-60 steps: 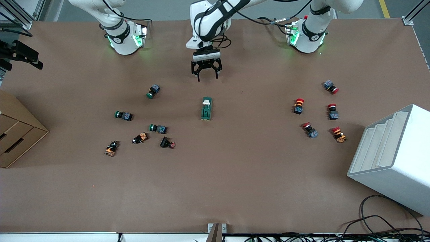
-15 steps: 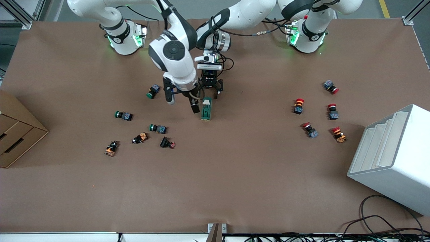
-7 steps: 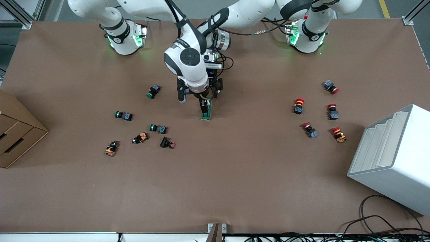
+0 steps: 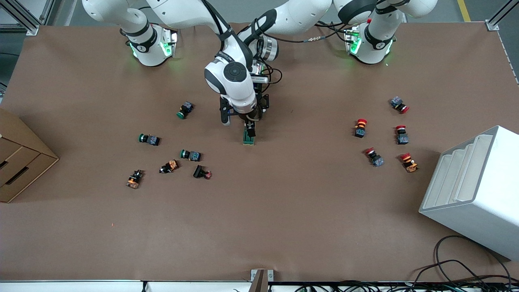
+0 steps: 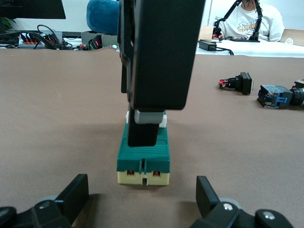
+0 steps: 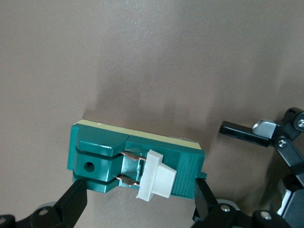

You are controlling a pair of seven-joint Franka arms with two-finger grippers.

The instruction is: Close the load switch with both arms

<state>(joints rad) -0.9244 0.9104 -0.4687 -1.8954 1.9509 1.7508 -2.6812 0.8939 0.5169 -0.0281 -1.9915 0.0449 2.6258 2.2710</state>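
Observation:
The dark-green load switch [image 4: 248,138] lies mid-table, its white lever [image 6: 156,179] raised. My right gripper [image 4: 248,126] is directly over it, open, with a finger at each end of the block's length [image 6: 137,204]. In the left wrist view it [image 5: 152,71] stands on the switch and hides most of the lever. My left gripper [image 4: 255,113] is low at the switch's end farther from the front camera, open, with the switch [image 5: 143,159] just ahead of its fingers [image 5: 142,199]. Its finger also shows in the right wrist view [image 6: 259,134].
Green, orange and black push buttons [image 4: 190,155] lie scattered toward the right arm's end, and red push buttons [image 4: 374,157] toward the left arm's end. A cardboard box [image 4: 20,158] and a white bin [image 4: 474,190] stand at the table's two ends.
The right arm came in and moved its open gripper sideways onto the switch. The left gripper came down to the switch's end and has held there for the last second.

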